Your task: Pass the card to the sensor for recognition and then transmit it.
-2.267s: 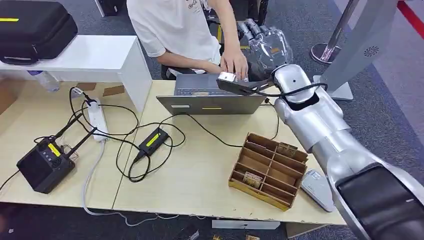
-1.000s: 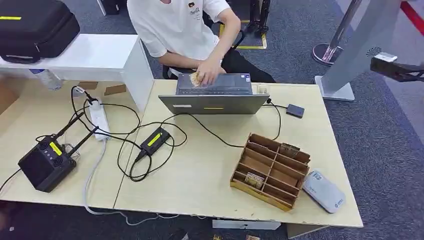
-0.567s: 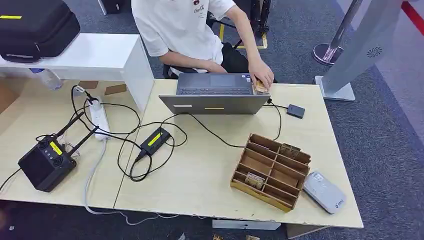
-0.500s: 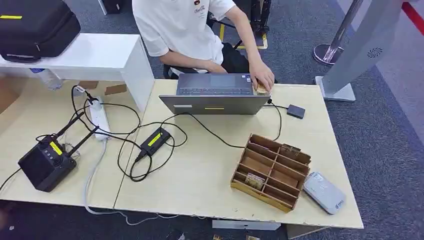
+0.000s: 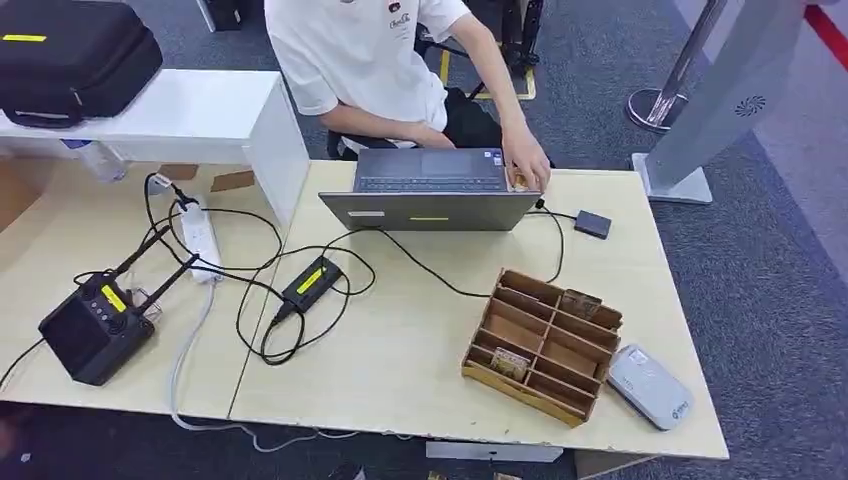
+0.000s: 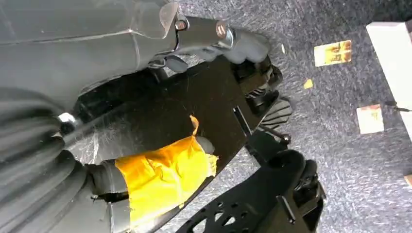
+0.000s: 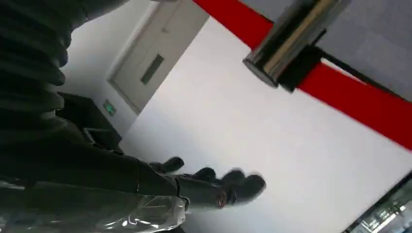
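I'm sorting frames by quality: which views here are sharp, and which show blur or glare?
Head view: evenly lit and sharp, laptop and wooden tray crisp. Left wrist view: the left hand up close is soft, the carpet sharper. Right wrist view: the right hand has smeared fingertips against a bright, washed-out wall.

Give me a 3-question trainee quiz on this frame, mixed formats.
1. True or false: the wooden divider tray sits on the same table as the laptop.
2. What lies beside the tray at the table's corner? A) grey flat device B) mug C) keyboard
3. Fill in: the person's hand rests at the laptop's ___ corner, seen from the head view.

Key: 1 true; 2 A, the grey flat device; 3 right.
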